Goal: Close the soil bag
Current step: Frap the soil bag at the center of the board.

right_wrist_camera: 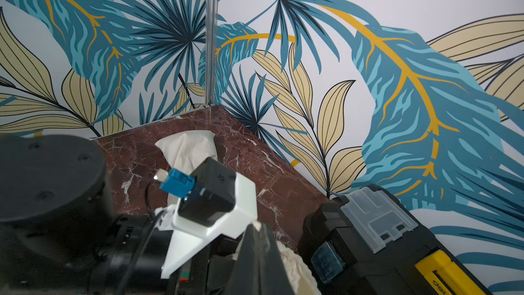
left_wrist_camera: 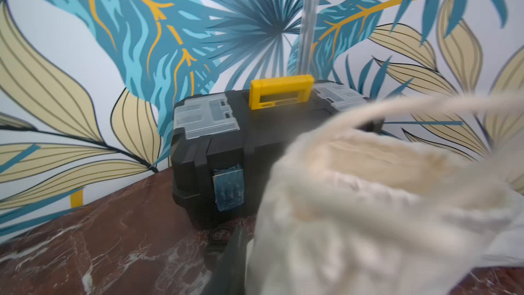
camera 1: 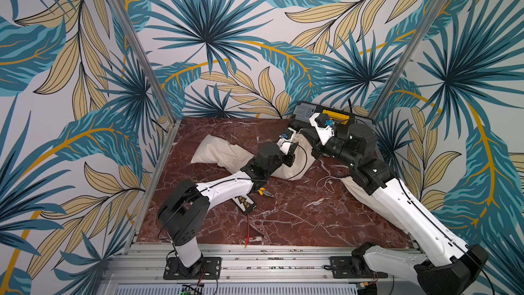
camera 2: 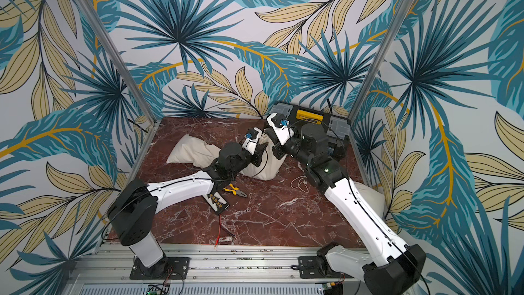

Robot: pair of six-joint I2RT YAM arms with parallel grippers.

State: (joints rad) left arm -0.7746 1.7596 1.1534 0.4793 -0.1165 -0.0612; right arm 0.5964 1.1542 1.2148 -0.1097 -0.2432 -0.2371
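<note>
The soil bag point(camera 1: 218, 151) point(camera 2: 192, 151) is a cream cloth sack lying across the marble table point(camera 1: 297, 217), its gathered mouth toward the back right. My left gripper point(camera 1: 292, 156) point(camera 2: 259, 151) sits at that mouth. In the left wrist view one dark finger point(left_wrist_camera: 232, 259) presses against the blurred cloth point(left_wrist_camera: 368, 222) and the other finger is hidden behind it. A cream drawstring point(left_wrist_camera: 425, 102) runs away from the mouth. My right gripper point(right_wrist_camera: 256, 227) point(camera 1: 314, 151) is shut just beyond the mouth point(right_wrist_camera: 292, 268), with a bit of the drawstring pinched at its tips.
A black toolbox point(camera 1: 334, 114) point(left_wrist_camera: 215, 137) with a yellow handle stands at the back right, close behind both grippers. Yellow pliers point(camera 1: 265, 192), a small black board point(camera 1: 245, 202), a red wire point(camera 1: 248, 231) and a loose white string point(camera 1: 326, 183) lie mid-table. Another cream bag point(camera 1: 357, 191) lies under my right arm.
</note>
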